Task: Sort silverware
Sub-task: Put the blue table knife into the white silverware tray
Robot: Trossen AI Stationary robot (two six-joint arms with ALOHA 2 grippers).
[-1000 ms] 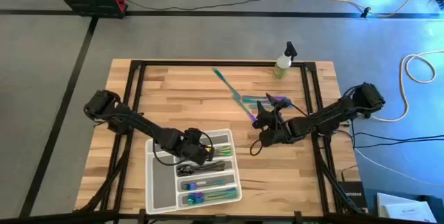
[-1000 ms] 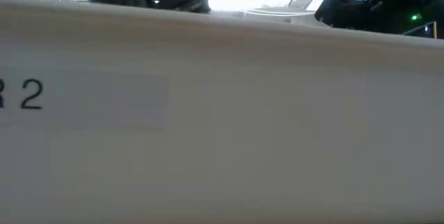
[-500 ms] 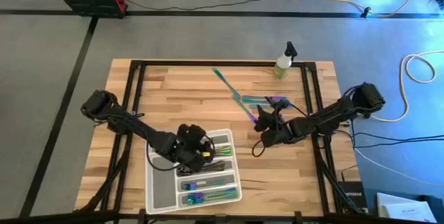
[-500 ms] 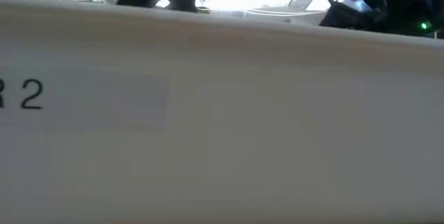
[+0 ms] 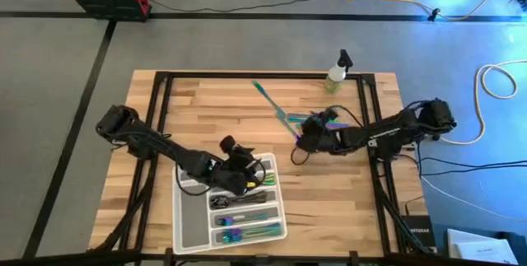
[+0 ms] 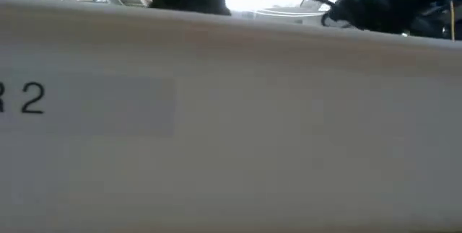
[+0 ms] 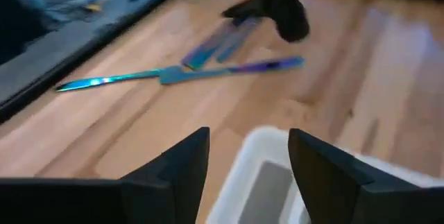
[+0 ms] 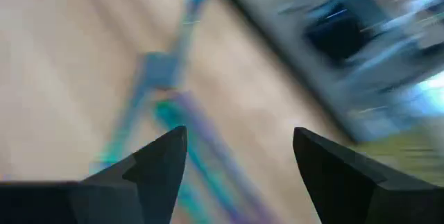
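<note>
- Left gripper [image 5: 239, 161] sat over the far edge of the white tray [image 5: 188, 231], at about 9 o'clock from table centre.
- Left wrist view: its fingers [image 7: 177, 163] were spread apart with nothing between them, the tray rim [image 7: 267, 141] showing in the gap.
- Right gripper [image 5: 306, 134] was over the loose silverware pile [image 5: 288, 118], at roughly 1 o'clock from table centre on the wooden table [image 5: 206, 105].
- Right wrist view: fingers [image 8: 163, 161] were spread wide and empty, with blurred teal-purple pieces [image 8: 163, 99] on the wood just beyond them.
- Whether the right fingertips touched any piece: couldn't tell, motion blur.
- Loose silverware: a long teal piece [image 5: 265, 95] ran diagonally from about 12 o'clock down towards the right gripper; a few purple-teal pieces [image 5: 328, 121] lay at the gripper's 1 o'clock side.
- Left wrist view showed the same pile: a long teal knife-like piece [image 7: 111, 80] crossed by a purple-blue one [image 7: 257, 66], two more lying beside each other behind them [image 7: 218, 41].
- Sorted silverware in the tray: dark pieces in the middle compartment [image 5: 239, 199], iridescent ones in the two nearer compartments [image 5: 247, 231], a green-tinted piece [image 5: 265, 179] just beside the left gripper.
- The tray's long left compartment [image 5: 191, 217] held nothing I could make out.
- Spray bottle [image 5: 337, 72] stood upright at the table's far edge, about 1 o'clock, well apart from both grippers.
- Low view was blocked by a pale surface; only dark arm parts showed over its top edge.
</note>
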